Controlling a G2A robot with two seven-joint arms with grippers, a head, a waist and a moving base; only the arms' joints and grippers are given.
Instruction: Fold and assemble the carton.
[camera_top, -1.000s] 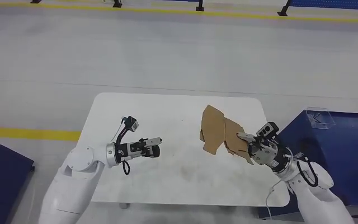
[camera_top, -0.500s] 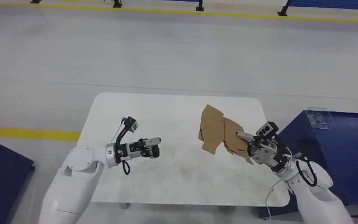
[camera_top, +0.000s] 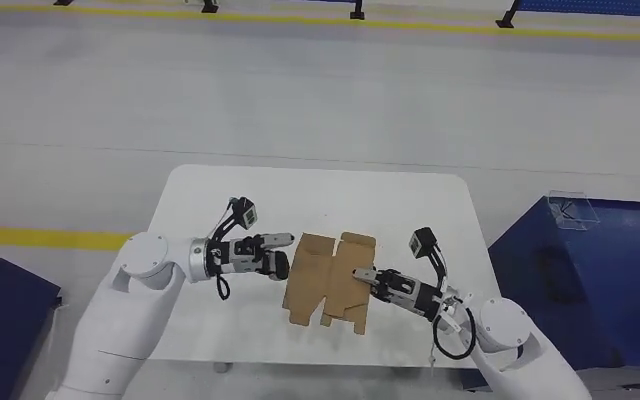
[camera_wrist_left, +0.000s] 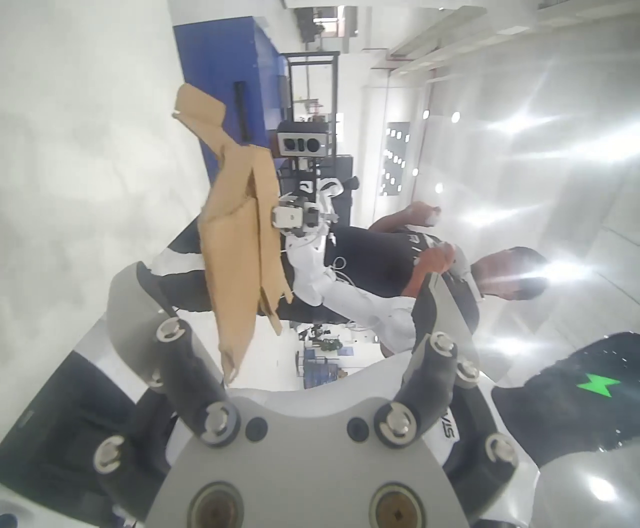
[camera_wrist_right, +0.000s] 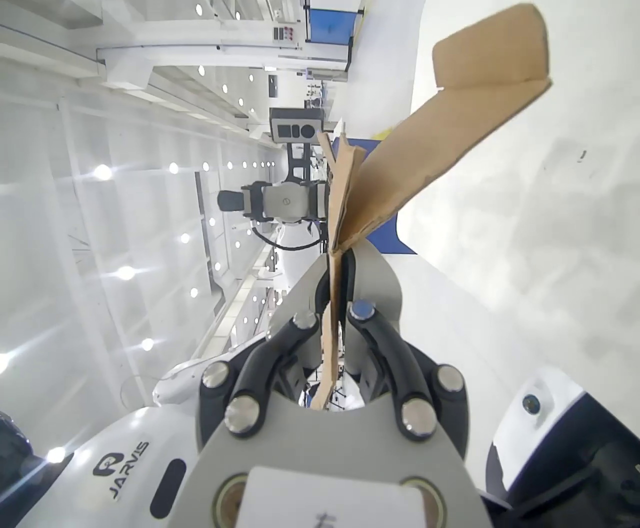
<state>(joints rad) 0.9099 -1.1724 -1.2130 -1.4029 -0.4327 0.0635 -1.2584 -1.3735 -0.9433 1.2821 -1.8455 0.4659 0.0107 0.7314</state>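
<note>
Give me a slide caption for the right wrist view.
Right gripper clamps one edge of the cardboard carton, flaps splayed, above the white table.

The top view looks steeply down on the whole white worktop (camera_top: 300, 200). Wrist views sit close behind the left tool (camera_wrist_left: 290, 305) and right tool (camera_wrist_right: 341, 270), facing each other across the brown cardboard carton (camera_top: 320, 285), shared by all three.

Industrial hall, yellow floor lines (camera_top: 60, 239)
</note>
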